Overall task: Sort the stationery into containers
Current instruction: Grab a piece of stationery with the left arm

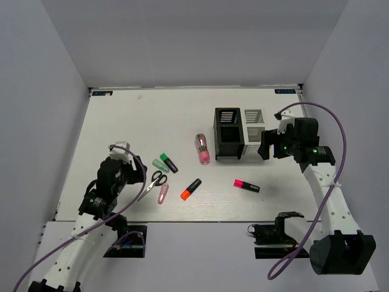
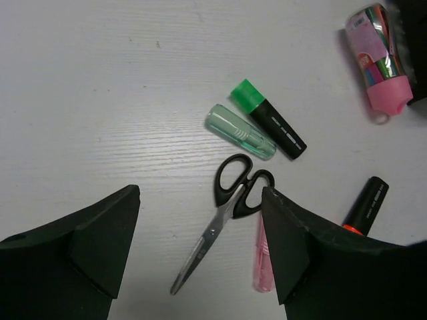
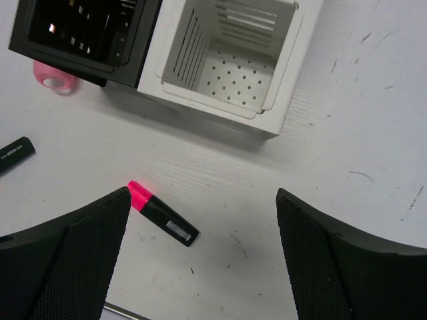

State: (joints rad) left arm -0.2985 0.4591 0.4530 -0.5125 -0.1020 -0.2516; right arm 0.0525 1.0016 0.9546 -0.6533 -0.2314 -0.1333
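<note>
The black holder (image 1: 228, 133) and white holder (image 1: 254, 131) stand side by side at mid-right; both look empty in the right wrist view, white (image 3: 230, 63) and black (image 3: 80, 33). Black-handled scissors (image 2: 220, 217), mint highlighter (image 2: 240, 131), green-capped marker (image 2: 269, 119), pink cutter (image 2: 263, 263), orange-capped marker (image 2: 363, 207) and pink tube (image 2: 378, 59) lie on the table. The pink-capped marker (image 3: 162, 215) lies in front of the holders. My left gripper (image 2: 200, 257) is open above the scissors' blades. My right gripper (image 3: 203, 257) is open above the table by the pink-capped marker.
The white table (image 1: 121, 121) has walls on the left, back and right. Its near edge (image 1: 200, 220) runs just in front of the markers. Cables loop from both arms.
</note>
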